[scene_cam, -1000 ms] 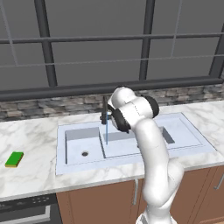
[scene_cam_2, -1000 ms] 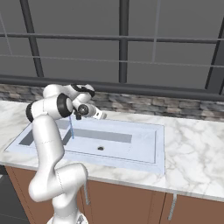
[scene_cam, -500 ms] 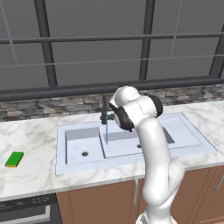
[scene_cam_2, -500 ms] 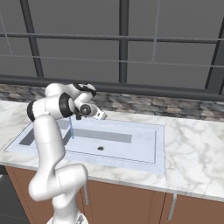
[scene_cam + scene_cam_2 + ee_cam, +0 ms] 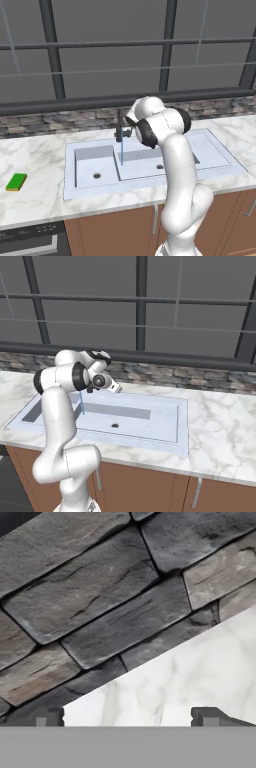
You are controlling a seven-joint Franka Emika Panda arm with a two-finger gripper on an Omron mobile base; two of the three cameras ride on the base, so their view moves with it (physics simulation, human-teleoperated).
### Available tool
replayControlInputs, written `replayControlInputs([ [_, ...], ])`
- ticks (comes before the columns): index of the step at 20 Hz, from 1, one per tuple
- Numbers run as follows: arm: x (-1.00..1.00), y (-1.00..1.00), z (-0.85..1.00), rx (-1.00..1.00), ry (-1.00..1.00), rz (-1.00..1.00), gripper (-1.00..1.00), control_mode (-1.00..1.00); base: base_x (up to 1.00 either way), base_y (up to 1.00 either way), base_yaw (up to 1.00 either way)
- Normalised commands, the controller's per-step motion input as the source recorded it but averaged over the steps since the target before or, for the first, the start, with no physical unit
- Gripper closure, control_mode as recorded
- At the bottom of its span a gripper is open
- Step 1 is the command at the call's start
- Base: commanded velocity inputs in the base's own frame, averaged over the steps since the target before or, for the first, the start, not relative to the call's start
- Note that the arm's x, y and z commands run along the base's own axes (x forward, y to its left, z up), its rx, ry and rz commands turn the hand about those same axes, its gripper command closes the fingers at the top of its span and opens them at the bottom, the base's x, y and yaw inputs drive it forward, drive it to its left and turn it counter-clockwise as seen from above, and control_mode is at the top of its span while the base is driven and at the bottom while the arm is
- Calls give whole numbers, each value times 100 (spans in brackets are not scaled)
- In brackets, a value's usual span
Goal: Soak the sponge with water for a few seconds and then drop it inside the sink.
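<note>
At the far left of the marble counter [image 5: 40, 200] in the left base view we note the sponge [image 5: 16, 182]: a small flat block, bright green on top with a thin yellowish layer beneath, lying flat and alone, well apart from the sink [image 5: 85, 187].

Moving right, the sink is a pale bluish-white double basin, the smaller basin on the left and the wider one on the right, each with a dark round drain. A black faucet [image 5: 120, 129] stands at the rear rim, and the water [image 5: 121, 152] falls from it as a thin, straight, light-blue stream near the divider between the basins.

Further right, the white arm [image 5: 175, 165] rises in front of the wider basin and hides part of it. The gripper [image 5: 128, 717] is up to the right of the faucet, facing the stone backsplash [image 5: 100, 597] and the counter's rear edge. In the hand view the two finger tips stand far apart with nothing between them: the jaws are spread wide and empty. The sponge lies well to the left of them, on the far side of the sink.

In both base views the fingers themselves are masked by the wrist and cannot be made out. In the right base view the arm covers the sink's left end.
</note>
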Motion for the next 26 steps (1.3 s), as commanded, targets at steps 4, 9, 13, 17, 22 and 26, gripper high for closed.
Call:
replayControlInputs([
  [4,1,-55,44,2,1,-2,-100,-100,0,0,0],
  [9,11,-55,42,0,0,-4,-100,-100,0,0,0],
  [13,4,-50,25,0,-1,-4,-100,-100,0,0,0],
  [17,0,-52,33,1,0,-2,-100,-100,0,0,0],
  [22,-9,-57,48,8,0,0,-100,-100,0,0,0],
  [26,-48,-35,35,11,0,0,-100,-100,0,0,0],
])
